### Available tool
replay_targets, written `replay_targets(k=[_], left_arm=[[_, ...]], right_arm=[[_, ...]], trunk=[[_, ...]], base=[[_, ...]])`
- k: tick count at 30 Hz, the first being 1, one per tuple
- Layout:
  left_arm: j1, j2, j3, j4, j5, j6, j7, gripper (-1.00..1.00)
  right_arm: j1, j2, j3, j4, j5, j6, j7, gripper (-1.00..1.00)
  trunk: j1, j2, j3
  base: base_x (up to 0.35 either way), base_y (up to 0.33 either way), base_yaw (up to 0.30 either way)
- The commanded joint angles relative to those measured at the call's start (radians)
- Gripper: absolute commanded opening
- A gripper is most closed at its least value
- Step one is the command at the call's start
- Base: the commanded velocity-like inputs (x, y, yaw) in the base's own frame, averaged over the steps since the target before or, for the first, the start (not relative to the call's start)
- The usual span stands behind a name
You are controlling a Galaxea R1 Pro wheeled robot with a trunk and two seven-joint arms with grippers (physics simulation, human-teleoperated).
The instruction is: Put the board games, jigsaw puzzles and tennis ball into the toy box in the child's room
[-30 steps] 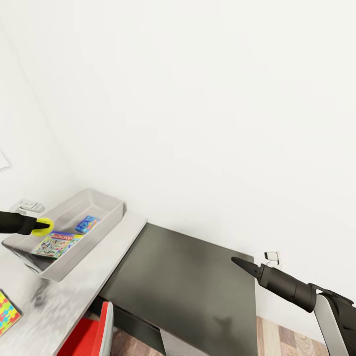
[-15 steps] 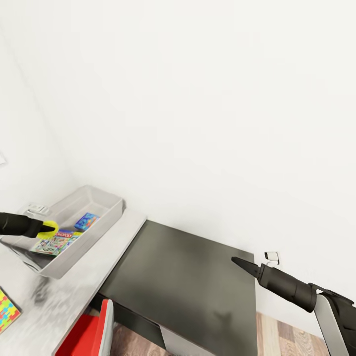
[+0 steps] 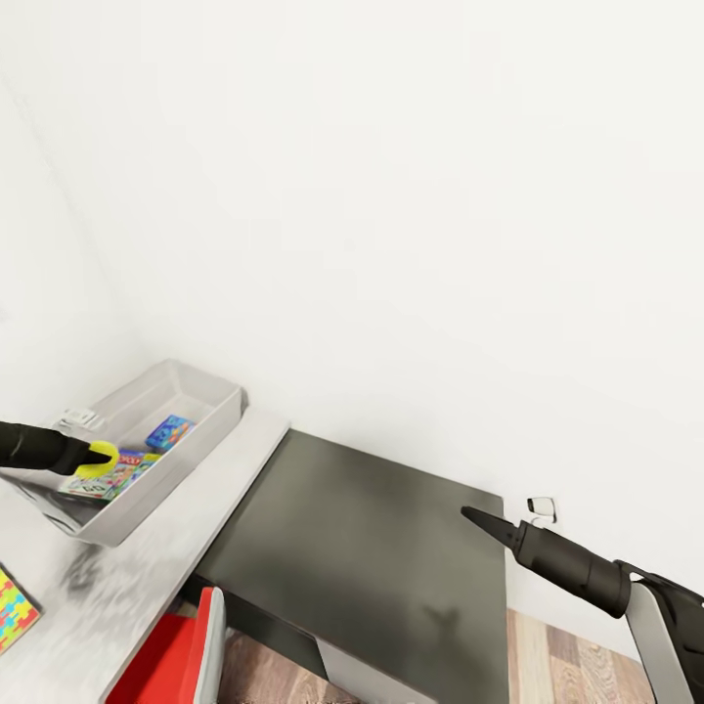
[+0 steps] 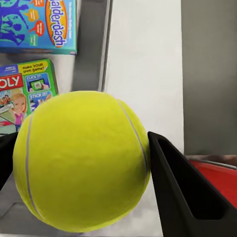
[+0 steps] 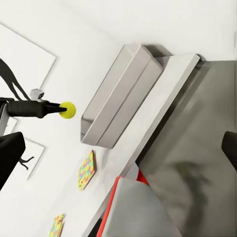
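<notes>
I see bare white walls (image 3: 411,196) meeting in a corner, wood plank floor (image 3: 548,665) below, and a red chair (image 3: 171,660) by the desk's front edge.

Left arm (image 3: 34,447): slim, round, matt black, tapering toward its tip. Left gripper (image 4: 81,163): two black fingers (image 4: 185,190), thick, smooth, with a recessed hollow on the outer face.

Right arm (image 3: 572,562): matt black cylinder, a raised collar partway along, narrowing to a pointed cone. Behind it a black joint, then a white link with a grey edge band (image 3: 657,636). Right gripper (image 5: 118,153): blunt black fingertips (image 5: 9,155), plain, unmarked.
</notes>
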Motion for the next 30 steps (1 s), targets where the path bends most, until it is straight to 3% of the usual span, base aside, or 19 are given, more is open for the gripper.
replay_targets(k=[1, 9, 25, 30], left_arm=[[-0.001, 0.000, 0.002, 0.001, -0.019, 0.004, -0.011, -1.00], [-0.001, -0.001, 0.012, 0.009, -0.094, 0.005, -0.011, -1.00], [-0.001, -0.006, 0.013, 0.014, -0.110, 0.006, -0.009, -1.00], [-0.001, -0.007, 0.014, 0.014, -0.139, 0.006, -0.008, -1.00]], right_arm=[[-0.001, 0.000, -0.003, 0.000, -0.001, 0.005, 0.002, 1.00], [-0.001, 0.000, -0.008, 0.000, -0.001, 0.006, 0.002, 1.00], [-0.001, 0.000, -0.008, 0.000, -0.001, 0.005, 0.002, 1.00], [-0.001, 0.000, -0.008, 0.000, -0.001, 0.005, 0.002, 1.00]], trunk=[[0.001, -0.002, -0.004], [0.001, -0.002, -0.016], [0.001, -0.002, -0.042], [0.001, -0.002, -0.050]], base=[[0.000, 0.000, 0.000], [0.000, 0.000, 0.000], [0.000, 0.000, 0.000], [0.000, 0.000, 0.000]])
